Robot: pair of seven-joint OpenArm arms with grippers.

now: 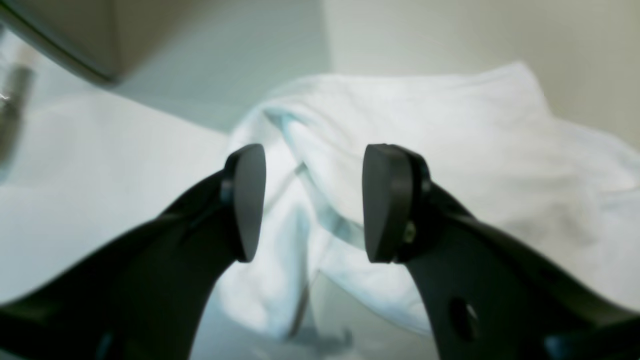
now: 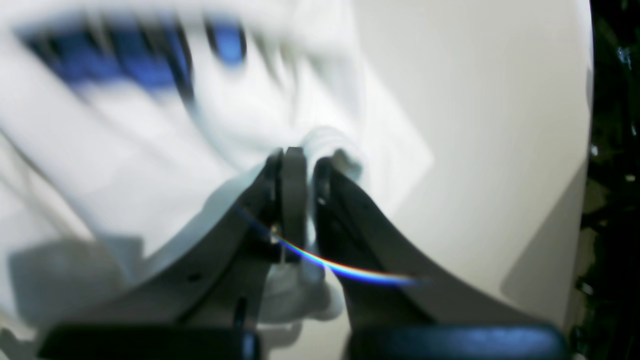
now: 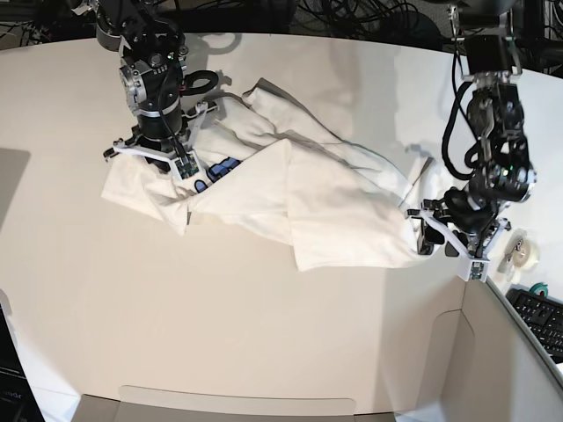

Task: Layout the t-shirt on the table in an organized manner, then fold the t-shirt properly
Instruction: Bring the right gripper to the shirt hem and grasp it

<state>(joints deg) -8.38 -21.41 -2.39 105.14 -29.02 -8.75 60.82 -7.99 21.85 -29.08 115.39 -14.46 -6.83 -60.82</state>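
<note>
The t-shirt point(image 3: 290, 189) lies rumpled across the middle of the table point(image 3: 220, 325), stretched from upper left to right. The right gripper point(image 2: 304, 165), at upper left, pinches a fold of cloth. The left gripper point(image 1: 314, 200), at the right edge, stands open and empty just before the shirt.

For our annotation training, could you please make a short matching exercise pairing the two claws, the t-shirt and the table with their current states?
Column A
1. left claw
2. right claw
3. t-shirt
4. table

Column B
a. crumpled and spread between the two arms
b. shut on a bunch of white cloth
c. open, with cloth beyond its tips
d. smooth white surface under everything

Pairs: 1-c, 2-b, 3-a, 4-d
</note>
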